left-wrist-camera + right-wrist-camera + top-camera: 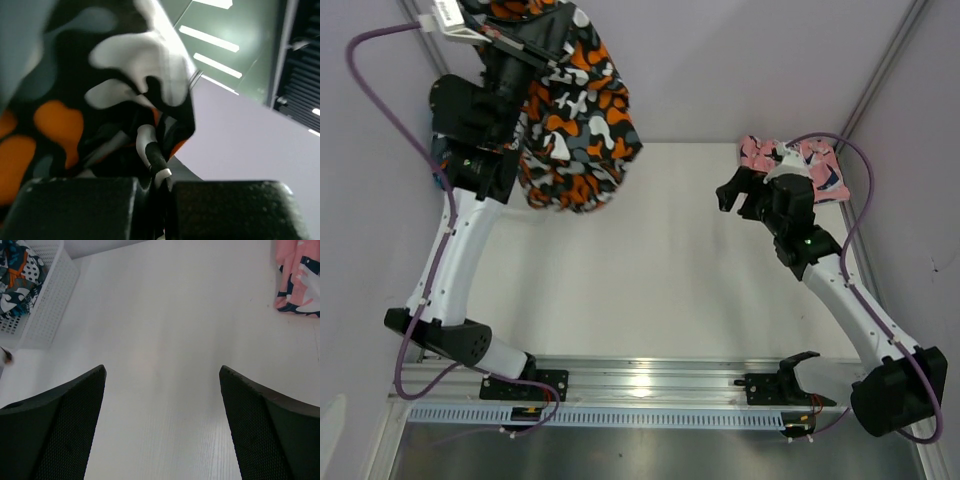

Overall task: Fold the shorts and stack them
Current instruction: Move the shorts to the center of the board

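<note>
1. Right gripper (pixel 162 405) hovers over the bare table (pixel 670 260), jaws wide apart, holding nothing.
2. Left gripper (pixel 160 200), raised at the far left, is clamped tight on the black shorts (pixel 580 130), which hang bunched in the air.
3. Pink shorts (pixel 820 165) lie in the far right corner. Teal shorts (pixel 17 275) sit in the basket (pixel 50 300).
4. The step looks like bringing the black pair out to fold. Next it probably needs lowering onto open table, with the right gripper taking a free edge to spread it.
</note>
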